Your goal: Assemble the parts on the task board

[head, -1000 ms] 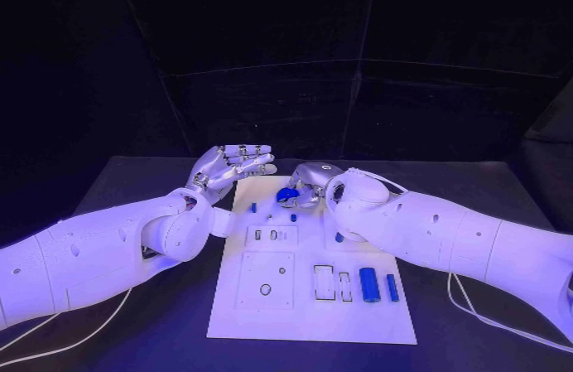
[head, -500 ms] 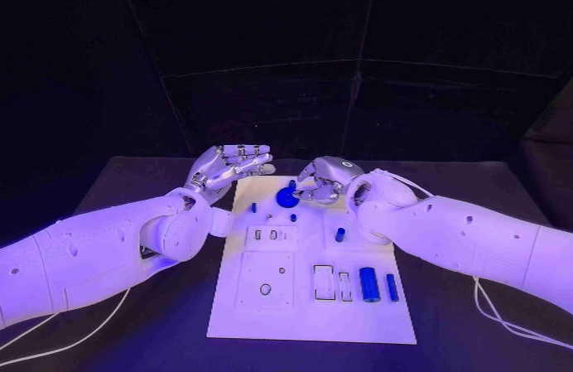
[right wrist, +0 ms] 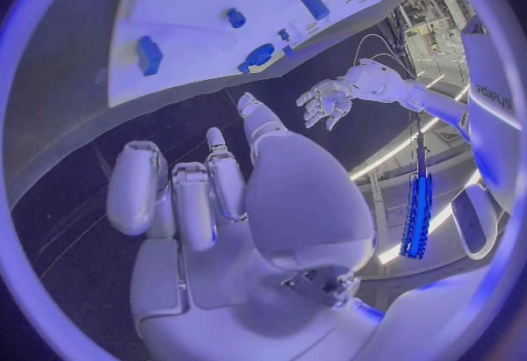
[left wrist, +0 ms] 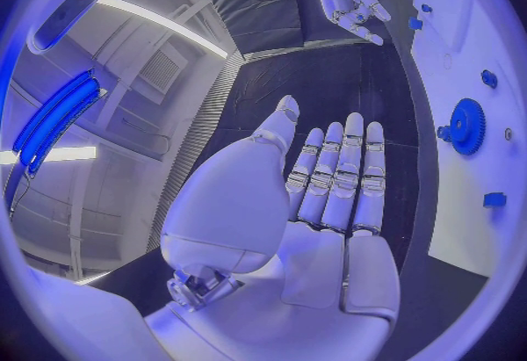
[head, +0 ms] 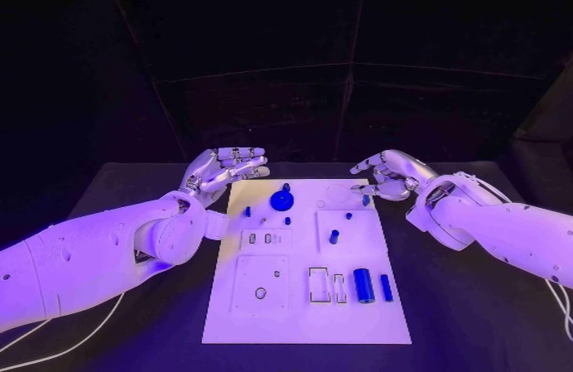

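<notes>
The white task board (head: 305,306) lies in the middle of the black table. A blue gear (head: 281,200) sits on its far part, free of both hands; it also shows in the left wrist view as the gear (left wrist: 466,126) and in the right wrist view as the gear (right wrist: 258,56). My right hand (head: 388,173) hovers beyond the board's far right corner, fingers apart and holding nothing. My left hand (head: 227,166) is raised at the far left corner, palm flat and fingers stretched out (left wrist: 341,168), holding nothing.
Small blue pegs (head: 288,220) and a short bar (head: 334,237) stand mid-board. Two blue cylinders (head: 363,285) lie near the front right, beside rectangular slots (head: 320,283). A square plate with holes (head: 265,282) lies at the front left.
The right hand has let go of the blue gear, which now rests on the board, and has drawn back to the right, off the board. The left hand has hardly moved.
</notes>
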Available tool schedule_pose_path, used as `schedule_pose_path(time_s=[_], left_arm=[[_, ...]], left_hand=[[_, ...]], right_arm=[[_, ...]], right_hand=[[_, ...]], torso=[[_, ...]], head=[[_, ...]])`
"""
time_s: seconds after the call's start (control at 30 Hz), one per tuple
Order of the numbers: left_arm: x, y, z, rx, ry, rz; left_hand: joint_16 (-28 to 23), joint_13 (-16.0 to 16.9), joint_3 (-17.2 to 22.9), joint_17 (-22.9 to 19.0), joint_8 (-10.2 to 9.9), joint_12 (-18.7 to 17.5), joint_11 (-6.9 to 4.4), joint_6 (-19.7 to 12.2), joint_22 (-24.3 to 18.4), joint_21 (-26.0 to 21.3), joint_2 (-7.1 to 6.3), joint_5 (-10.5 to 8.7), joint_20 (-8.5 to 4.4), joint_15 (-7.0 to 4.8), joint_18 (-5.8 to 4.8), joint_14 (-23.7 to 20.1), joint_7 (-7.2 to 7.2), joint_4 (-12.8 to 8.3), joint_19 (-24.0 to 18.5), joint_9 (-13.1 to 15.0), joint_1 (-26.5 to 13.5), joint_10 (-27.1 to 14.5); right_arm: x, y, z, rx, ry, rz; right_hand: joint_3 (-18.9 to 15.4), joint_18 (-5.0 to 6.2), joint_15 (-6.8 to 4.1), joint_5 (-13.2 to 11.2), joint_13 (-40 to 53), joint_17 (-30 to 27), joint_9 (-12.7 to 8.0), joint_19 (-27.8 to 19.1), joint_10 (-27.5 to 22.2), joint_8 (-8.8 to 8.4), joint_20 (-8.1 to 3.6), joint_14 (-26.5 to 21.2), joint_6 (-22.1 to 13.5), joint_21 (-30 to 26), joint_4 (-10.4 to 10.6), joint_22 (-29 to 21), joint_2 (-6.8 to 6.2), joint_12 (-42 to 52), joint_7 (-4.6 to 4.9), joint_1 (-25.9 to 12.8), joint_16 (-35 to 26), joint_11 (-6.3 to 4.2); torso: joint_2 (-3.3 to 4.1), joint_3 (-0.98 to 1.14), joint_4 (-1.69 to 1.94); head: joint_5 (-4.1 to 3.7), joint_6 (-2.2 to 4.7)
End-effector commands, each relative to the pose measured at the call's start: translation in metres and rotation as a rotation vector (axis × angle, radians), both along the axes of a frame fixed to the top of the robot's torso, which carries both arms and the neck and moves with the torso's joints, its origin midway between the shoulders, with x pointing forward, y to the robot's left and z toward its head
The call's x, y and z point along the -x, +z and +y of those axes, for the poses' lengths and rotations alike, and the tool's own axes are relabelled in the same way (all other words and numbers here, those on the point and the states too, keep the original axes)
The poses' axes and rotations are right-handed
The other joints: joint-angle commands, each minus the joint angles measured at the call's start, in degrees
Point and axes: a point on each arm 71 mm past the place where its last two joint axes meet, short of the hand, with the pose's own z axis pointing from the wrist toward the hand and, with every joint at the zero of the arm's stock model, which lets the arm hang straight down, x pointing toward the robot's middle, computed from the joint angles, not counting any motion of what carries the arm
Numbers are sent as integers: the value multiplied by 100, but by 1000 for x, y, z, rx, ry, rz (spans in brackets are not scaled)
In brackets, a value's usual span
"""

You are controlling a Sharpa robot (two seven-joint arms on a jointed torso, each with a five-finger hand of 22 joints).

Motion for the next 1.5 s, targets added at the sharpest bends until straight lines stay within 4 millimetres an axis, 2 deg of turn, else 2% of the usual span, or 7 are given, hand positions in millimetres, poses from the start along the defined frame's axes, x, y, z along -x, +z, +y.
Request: schedule_pose_path(time_s=[0.03, 0.27, 0.4, 0.57, 0.8, 1.03, 1.5], left_arm=[[-1, 1, -1, 5, -10, -8], [-2, 0, -3, 6, -13, -7], [-3, -1, -4, 6, -14, -6], [-4, -2, -5, 6, -15, -4], [-4, -4, -6, 5, -15, -1], [-5, -5, -5, 4, -16, 3], [-6, -6, -3, 2, -14, 6]], left_hand=[[-26, -2, 2, -6, -29, -39, 12, 49, -6, -37, 25, 5, -1, 16, 80, 44, 70, -34, 56, -5, 11, 37], [-26, -2, 2, -6, -29, -39, 12, 49, -6, -37, 25, 5, -1, 16, 80, 44, 70, -34, 56, -5, 11, 37], [-26, -2, 2, -6, -29, -39, 12, 49, -6, -37, 25, 5, -1, 16, 80, 44, 70, -34, 56, -5, 11, 37], [-26, -2, 2, -6, -29, -39, 12, 49, -6, -37, 25, 5, -1, 16, 80, 44, 70, -34, 56, -5, 11, 37], [-25, -2, 4, -5, -28, -41, 10, 53, -8, -38, 27, 5, -2, 14, 81, 53, 67, -42, 58, -4, 13, 41], [-25, -2, 4, -5, -28, -41, 10, 53, -8, -38, 27, 5, -2, 14, 81, 53, 67, -42, 58, -4, 13, 41], [-26, -2, 6, -5, -30, -43, 9, 54, -9, -39, 29, 5, -3, 14, 81, 57, 65, -50, 59, -4, 14, 43]], right_arm=[[0, 0, -10, -57, 37, 40], [-10, -8, -38, -34, -12, 96], [-16, -13, -43, -22, -28, 125], [-19, -22, -43, -14, -29, 155], [-21, -28, -42, -9, -28, 177], [-21, -32, -44, -4, -25, 192], [-22, -39, -40, -3, -21, 206]], right_hand=[[-11, -103, -39, -40, 140, 767, -11, -8, -16, -28, -37, 467, 6, 19, -54, 6, -19, -35, 2, 71, 17, -44], [-20, -104, -33, -101, 114, 751, -17, -9, -31, -63, -33, 463, -34, 20, -128, 9, -19, -65, 13, 148, 10, -37], [-19, -102, -31, -105, 105, 741, -18, -15, -38, -71, -31, 461, -45, 15, -154, -3, -12, -76, 16, 175, 6, -34], [-15, -101, -30, -99, 99, 737, -18, -18, -43, -75, -30, 460, -50, 13, -174, -6, -3, -83, 18, 197, 4, -33], [-10, -101, -29, -94, 97, 734, -16, -20, -46, -74, -29, 459, -46, 11, -193, -8, 7, -87, 18, 217, 2, -33], [-5, -101, -32, -92, 105, 739, -4, -20, -41, -47, -29, 460, 10, 11, -224, -8, 32, -82, 9, 236, 3, -38], [11, -104, -46, -101, 125, 755, 10, -12, -23, -1, -39, 464, 127, 21, -267, 11, 107, -65, -12, 244, 7, -58]], torso=[[3, 25, -26], [17, 65, -23], [22, 53, -13], [25, 78, -15], [21, 56, -6], [21, 59, -21], [16, 56, -9]], head=[[-87, 14], [-170, 28], [-185, 23], [-186, 12], [-198, -5], [-190, -28], [-193, -45]])
